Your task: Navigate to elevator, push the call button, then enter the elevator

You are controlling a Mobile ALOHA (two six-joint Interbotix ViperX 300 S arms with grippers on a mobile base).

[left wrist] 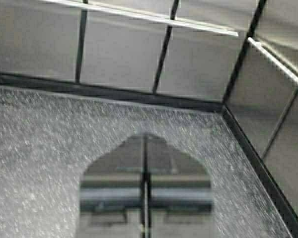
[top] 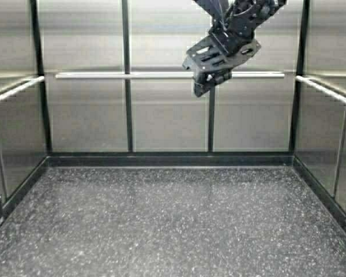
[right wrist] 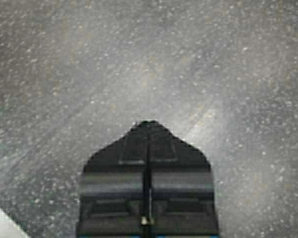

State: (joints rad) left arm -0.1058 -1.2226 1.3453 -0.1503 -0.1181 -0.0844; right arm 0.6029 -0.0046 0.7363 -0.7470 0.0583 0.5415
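Observation:
I am inside the elevator (top: 167, 121). Its brushed steel back panels, round handrail (top: 104, 75) and dark speckled floor (top: 173, 219) fill the high view. The call button is out of view. My right gripper (top: 200, 89) hangs raised in front of the back wall, across the handrail, tilted downward. In the right wrist view this right gripper (right wrist: 149, 123) is shut on nothing over the floor. My left gripper (left wrist: 145, 136) is also shut and empty, high over the floor and facing the cab's back right corner (left wrist: 223, 106). It does not show in the high view.
Side walls with handrails (top: 14, 91) (top: 328, 92) close the cab in on the left and right. A dark skirting (top: 167, 159) runs along the foot of the walls. Open floor lies between me and the back wall.

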